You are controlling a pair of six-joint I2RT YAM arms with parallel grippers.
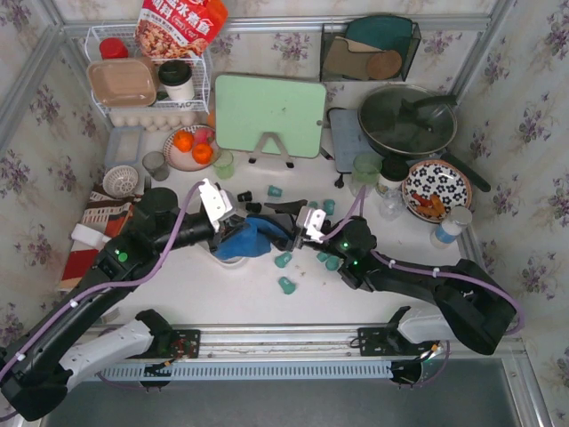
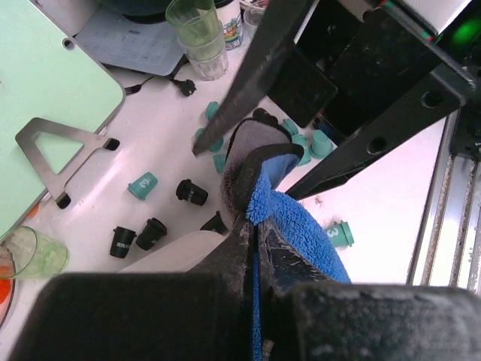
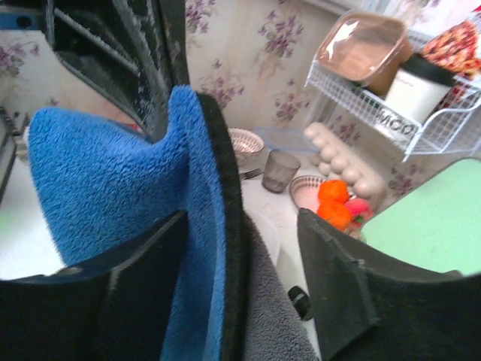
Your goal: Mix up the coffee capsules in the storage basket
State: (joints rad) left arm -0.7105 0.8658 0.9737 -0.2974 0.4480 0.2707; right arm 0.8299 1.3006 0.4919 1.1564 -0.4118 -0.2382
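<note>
Cloth in play: your left gripper [image 2: 259,248] is pressed tight on the blue cloth [image 1: 253,240], which is held up well above the white storage basket [image 1: 224,259]. Your right gripper [image 3: 242,286] straddles the cloth's edge, jaws spread. Teal and black coffee capsules [image 1: 286,285] lie scattered on the table [image 1: 222,302] outside the basket.

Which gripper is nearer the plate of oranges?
Left. The left gripper, shut on the blue cloth, sits toward the robot from the plate of oranges; the right gripper, open around that cloth, is farther right.

Cloth [image 1: 247,242] blue w/ grey-black edge; capsules [image 1: 286,285] teal + blk; board [image 1: 269,114] pale green; walls [image 1: 533,116] purple floral.
</note>
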